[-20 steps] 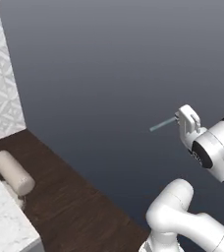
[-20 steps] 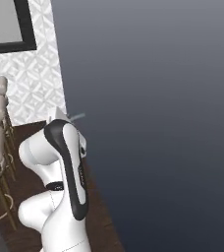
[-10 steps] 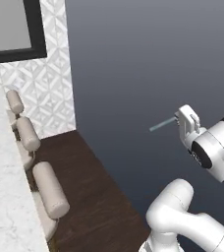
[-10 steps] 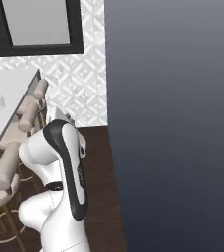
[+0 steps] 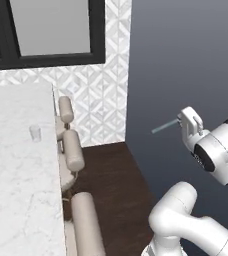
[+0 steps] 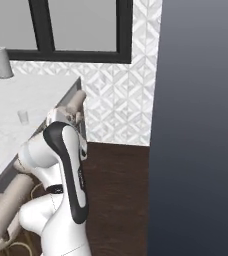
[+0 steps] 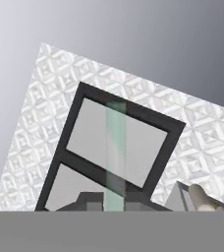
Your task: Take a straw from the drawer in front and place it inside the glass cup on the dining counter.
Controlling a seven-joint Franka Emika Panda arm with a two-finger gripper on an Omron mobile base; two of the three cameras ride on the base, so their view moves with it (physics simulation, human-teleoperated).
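Gripper [image 5: 182, 121] is clamped on the straw [image 5: 164, 126], held up in the air off to the right of the dining counter [image 5: 16, 190], with the straw sticking out from the fingers toward the patterned tile wall [image 5: 98, 100]; in the hand view the straw [image 7: 116, 157] runs as a pale green strip up across the black-framed window [image 7: 114, 147]. Glass cup [image 5: 35, 133] stands upright on the dining counter near its stool-side edge, well apart from the gripper; in the right base view it sits [image 6: 23, 117] on the marble, with a paper-towel roll [image 6: 2, 62] further back. Beige padded stools [image 5: 75, 150] line the counter edge over dark wood floor [image 5: 111, 185].
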